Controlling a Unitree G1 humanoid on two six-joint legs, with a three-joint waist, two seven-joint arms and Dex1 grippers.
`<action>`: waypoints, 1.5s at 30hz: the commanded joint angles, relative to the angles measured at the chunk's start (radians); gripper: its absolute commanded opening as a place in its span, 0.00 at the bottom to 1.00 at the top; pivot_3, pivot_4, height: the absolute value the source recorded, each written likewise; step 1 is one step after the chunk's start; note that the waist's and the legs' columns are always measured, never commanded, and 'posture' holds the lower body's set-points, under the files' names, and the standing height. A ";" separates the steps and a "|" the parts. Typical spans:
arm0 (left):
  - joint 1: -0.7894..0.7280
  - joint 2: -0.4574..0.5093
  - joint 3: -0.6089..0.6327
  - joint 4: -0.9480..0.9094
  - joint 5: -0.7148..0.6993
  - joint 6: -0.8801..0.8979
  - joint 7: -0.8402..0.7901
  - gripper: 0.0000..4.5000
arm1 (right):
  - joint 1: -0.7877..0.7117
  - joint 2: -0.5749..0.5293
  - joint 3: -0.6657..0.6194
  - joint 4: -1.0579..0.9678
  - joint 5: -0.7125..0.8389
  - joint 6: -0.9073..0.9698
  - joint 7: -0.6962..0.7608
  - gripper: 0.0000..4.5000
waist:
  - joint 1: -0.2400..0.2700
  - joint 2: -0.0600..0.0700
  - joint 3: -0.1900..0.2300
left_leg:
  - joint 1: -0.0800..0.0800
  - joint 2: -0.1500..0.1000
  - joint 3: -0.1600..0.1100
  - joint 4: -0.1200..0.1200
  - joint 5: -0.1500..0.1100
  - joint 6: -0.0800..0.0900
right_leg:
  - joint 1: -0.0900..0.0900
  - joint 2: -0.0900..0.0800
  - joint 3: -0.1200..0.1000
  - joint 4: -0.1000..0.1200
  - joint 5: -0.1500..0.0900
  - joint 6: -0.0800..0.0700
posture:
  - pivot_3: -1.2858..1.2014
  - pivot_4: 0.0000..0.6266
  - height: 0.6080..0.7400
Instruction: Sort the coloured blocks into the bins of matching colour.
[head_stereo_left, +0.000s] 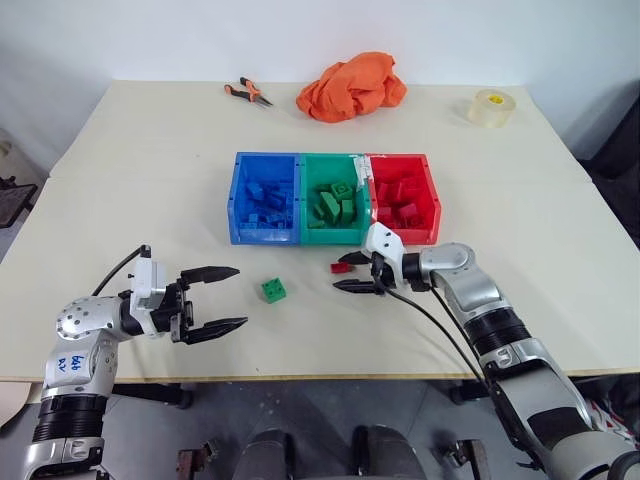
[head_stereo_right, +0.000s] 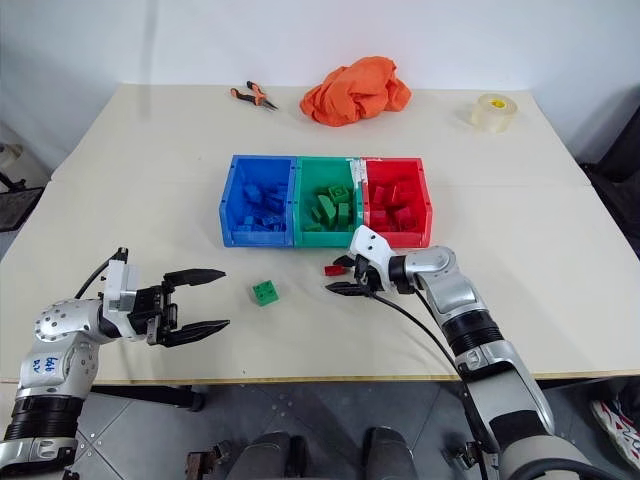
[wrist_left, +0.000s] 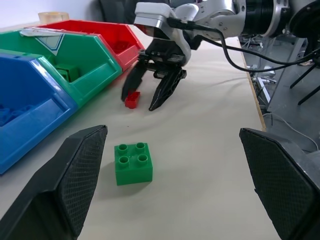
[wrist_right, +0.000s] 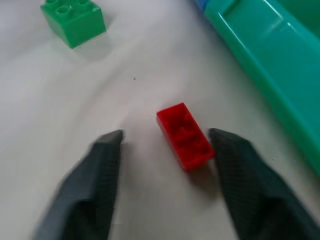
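Observation:
Three joined bins stand mid-table: blue (head_stereo_left: 236, 205), green (head_stereo_left: 306, 172) and red (head_stereo_left: 432, 205), each holding several blocks of its own colour. A small red block (head_stereo_left: 341, 267) lies on the table just in front of the green bin. My right gripper (head_stereo_left: 338, 274) straddles it, jaws part-closed, one finger (wrist_right: 235, 165) close beside it and the other (wrist_right: 102, 165) still apart. A green block (head_stereo_left: 273, 290) sits to its left. My left gripper (head_stereo_left: 240, 296) hovers wide open left of the green block, holding nothing.
An orange cloth (head_stereo_left: 350, 87), pliers (head_stereo_left: 247, 93) and a tape roll (head_stereo_left: 491, 107) lie along the table's far side. The near table edge (head_stereo_left: 300, 377) runs just below both grippers.

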 joint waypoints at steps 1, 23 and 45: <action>-0.007 0.008 0.016 -0.025 -0.022 -0.001 -0.001 1.00 | 0.020 -0.015 -0.009 -0.040 -0.005 -0.029 0.002 0.35 | 0.000 0.000 0.000 | 0.000 0.000 0.000 0.000 0.000 0.000 | 0.000 0.000 0.000 0.000 0.000 0.000 | 0.52 0.24 1.00; -0.082 -0.023 -0.017 0.047 -0.004 -0.020 -0.005 1.00 | -0.259 -0.152 -0.198 0.179 0.000 -0.002 -0.159 0.31 | -0.002 0.000 0.000 | 0.000 0.000 0.001 -0.001 0.000 0.000 | 0.000 0.000 0.000 -0.001 0.000 0.000 | 0.52 0.24 1.00; 0.053 -0.021 0.033 -0.083 -0.014 0.026 0.110 1.00 | 0.066 -0.353 -0.231 -0.323 0.195 0.103 0.210 0.99 | 0.006 0.000 0.000 | 0.000 0.000 -0.001 -0.001 0.000 0.000 | 0.001 -0.001 0.001 -0.002 0.000 0.000 | 0.52 0.24 1.00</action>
